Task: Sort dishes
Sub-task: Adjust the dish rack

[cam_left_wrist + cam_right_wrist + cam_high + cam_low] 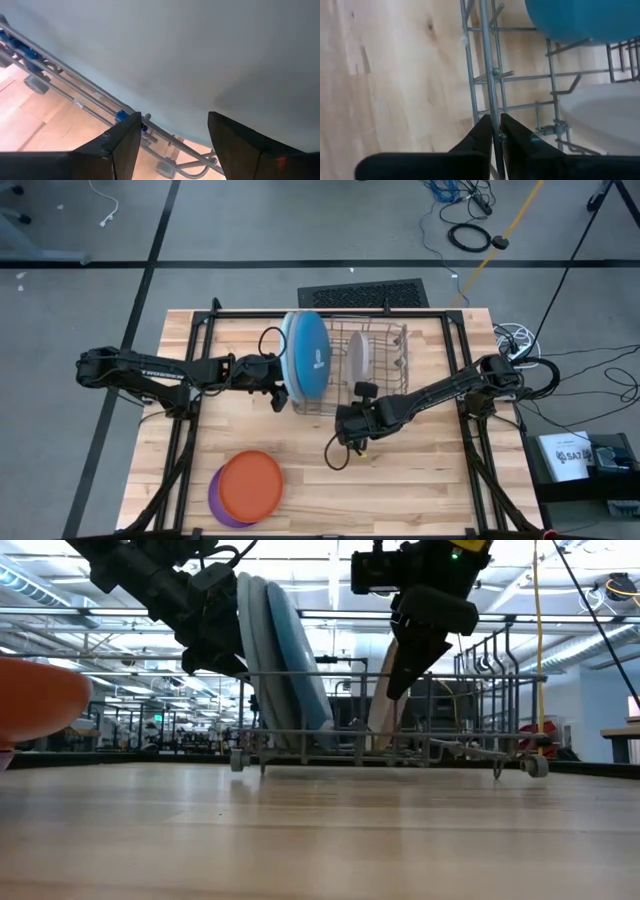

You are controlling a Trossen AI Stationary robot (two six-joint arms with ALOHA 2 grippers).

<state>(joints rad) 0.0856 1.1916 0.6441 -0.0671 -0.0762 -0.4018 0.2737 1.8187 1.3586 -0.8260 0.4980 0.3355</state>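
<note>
Orange plate [251, 484], nearest the low camera at the table's front, lies flat on a purple plate [219, 502], well apart from both grippers. To its upper right the left gripper [278, 377] hangs with fingers spread, just beside the broad face of the big plates standing on edge in the wire dish rack [385, 395]: a pale grey plate [250, 660] outermost, then a blue plate [307, 359]. Their faces look toward that gripper, rims running across its reach, so the left arm appears the nearer for lifting them. "TROSSEN" reads in white along the left arm; a white mark on the blue plate is too small to read. Farther right, an off-white plate [358, 357] stands on edge in the rack, just beyond the right gripper [493, 134], whose fingers are pinched on the rack's front rail, likely steadying it.
</note>
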